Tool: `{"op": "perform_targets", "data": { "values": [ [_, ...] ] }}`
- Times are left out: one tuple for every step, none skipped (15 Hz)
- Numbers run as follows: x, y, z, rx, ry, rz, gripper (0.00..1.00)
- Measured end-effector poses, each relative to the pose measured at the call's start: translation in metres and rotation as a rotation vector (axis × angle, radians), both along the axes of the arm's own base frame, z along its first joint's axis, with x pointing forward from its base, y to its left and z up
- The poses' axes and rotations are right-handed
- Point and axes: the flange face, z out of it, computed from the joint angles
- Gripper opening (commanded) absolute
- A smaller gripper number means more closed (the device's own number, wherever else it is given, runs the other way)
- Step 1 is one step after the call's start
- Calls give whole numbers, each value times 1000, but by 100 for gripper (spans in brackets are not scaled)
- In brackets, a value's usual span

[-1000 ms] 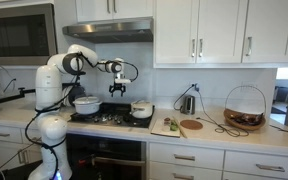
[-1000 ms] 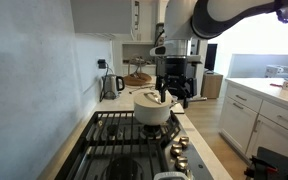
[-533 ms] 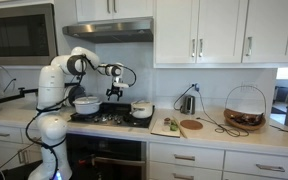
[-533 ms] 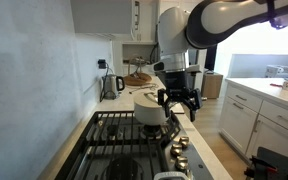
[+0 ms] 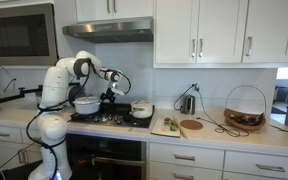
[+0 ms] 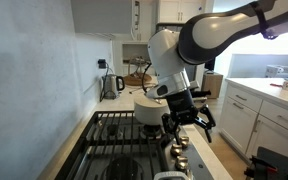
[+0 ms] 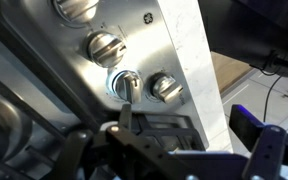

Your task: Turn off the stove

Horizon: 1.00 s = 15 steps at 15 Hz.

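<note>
The stove [image 5: 102,120] sits among the lower cabinets under the steel range hood [image 5: 108,30]. Its black grates run away from the camera in an exterior view [image 6: 119,135]. Two vessels stand on it. A lidded white pot [image 5: 141,109] is on the burner nearer the kettle [image 5: 188,103], and the lid hides its contents. A wide pale pot [image 5: 86,104] stands nearer the robot's body, and its inside cannot be seen. Farther along the tabletop [image 5: 209,128], a wire basket [image 5: 245,110] holds something dark, too small to name.

The gripper [image 6: 190,124] is at the stove's front edge, just above the row of knobs [image 6: 179,150] and beside the white pot. Its fingers [image 7: 267,150] are spread wide and hold nothing.

Only the wrist view shows the steel control panel [image 7: 179,35] close up. It carries four round knobs, and one knob [image 7: 123,84] lies just ahead of the open fingers, touched by neither. Only the exterior views show the pots, the kettle and the basket.
</note>
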Motion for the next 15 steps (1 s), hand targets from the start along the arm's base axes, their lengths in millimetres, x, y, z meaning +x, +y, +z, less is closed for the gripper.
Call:
{"op": "perform_targets", "data": {
  "values": [
    [-5, 3, -2, 7, 27, 25, 100],
    [-9, 5, -4, 13, 48, 45, 100],
    [-11, 7, -5, 15, 56, 49, 100],
    [-13, 7, -7, 14, 60, 51, 100],
    [-14, 7, -8, 13, 61, 51, 100],
    [-14, 7, -8, 13, 61, 51, 100],
    [-14, 7, -8, 13, 61, 51, 100],
    [-14, 7, -8, 13, 61, 51, 100],
    [-14, 7, -8, 13, 62, 51, 100],
    [-13, 7, -9, 12, 63, 51, 100],
    [-13, 7, -11, 8, 64, 54, 100],
    [-13, 7, -14, 2, 65, 57, 100],
    [-13, 7, -17, -2, 67, 59, 100],
    [-13, 8, -21, -2, 69, 59, 100],
    [-14, 9, -24, 0, 65, 59, 100]
  ]
}}
